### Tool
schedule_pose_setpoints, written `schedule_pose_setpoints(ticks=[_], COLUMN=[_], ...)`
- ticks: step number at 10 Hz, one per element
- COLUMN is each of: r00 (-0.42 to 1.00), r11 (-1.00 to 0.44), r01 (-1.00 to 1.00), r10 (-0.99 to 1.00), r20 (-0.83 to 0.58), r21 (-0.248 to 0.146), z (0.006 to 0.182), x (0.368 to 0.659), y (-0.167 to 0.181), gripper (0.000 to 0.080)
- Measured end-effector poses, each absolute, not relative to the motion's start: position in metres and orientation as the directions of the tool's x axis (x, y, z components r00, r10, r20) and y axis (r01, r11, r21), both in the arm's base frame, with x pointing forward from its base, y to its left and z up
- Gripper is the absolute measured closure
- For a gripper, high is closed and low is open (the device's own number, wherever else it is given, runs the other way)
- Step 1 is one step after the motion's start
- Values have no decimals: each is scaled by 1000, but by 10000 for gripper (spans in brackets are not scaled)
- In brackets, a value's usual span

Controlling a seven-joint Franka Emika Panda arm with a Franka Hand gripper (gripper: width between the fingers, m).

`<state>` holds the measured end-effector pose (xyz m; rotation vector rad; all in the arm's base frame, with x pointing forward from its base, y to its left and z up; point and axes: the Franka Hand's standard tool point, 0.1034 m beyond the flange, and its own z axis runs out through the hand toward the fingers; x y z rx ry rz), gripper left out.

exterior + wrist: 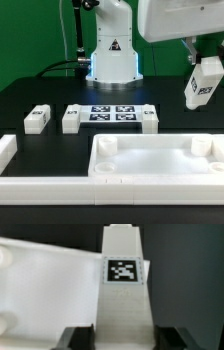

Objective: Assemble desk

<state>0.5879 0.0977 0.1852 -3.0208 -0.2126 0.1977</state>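
My gripper [205, 66] is shut on a white block leg [202, 88] with a black-and-white tag and holds it in the air, slightly tilted, above the far right corner of the tabletop. The large white tabletop [150, 168] with raised rim and corner sockets lies at the front. In the wrist view the leg [124, 297] runs lengthwise between the two dark fingers [80, 338], and my gripper [127, 339] clamps its near end. The tabletop [45, 286] shows beside and below the leg. Three more tagged legs lie on the black table [37, 119] [70, 119] [148, 119].
The marker board [112, 112] lies flat between the loose legs, in front of the robot base [112, 60]. Long white border bars stand at the exterior view's left [6, 150] and along the front [45, 186].
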Motion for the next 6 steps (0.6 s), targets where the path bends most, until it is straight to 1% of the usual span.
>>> schedule_pose_setpoints(ticks=[1, 2, 3, 4, 5, 6], r00=[980, 986, 981, 980, 967, 948], r11=[-979, -980, -982, -983, -984, -984], r01=[167, 168, 167, 165, 164, 166], r10=[178, 168, 157, 154, 145, 142], r20=[-85, 4, 113, 127, 207, 286], r21=[-115, -106, -91, -84, -75, -62], z=[211, 233, 227, 218, 222, 220], x=[601, 620, 625, 613, 623, 628], y=[91, 88, 89, 87, 86, 85], gripper=[517, 517, 517, 517, 517, 517])
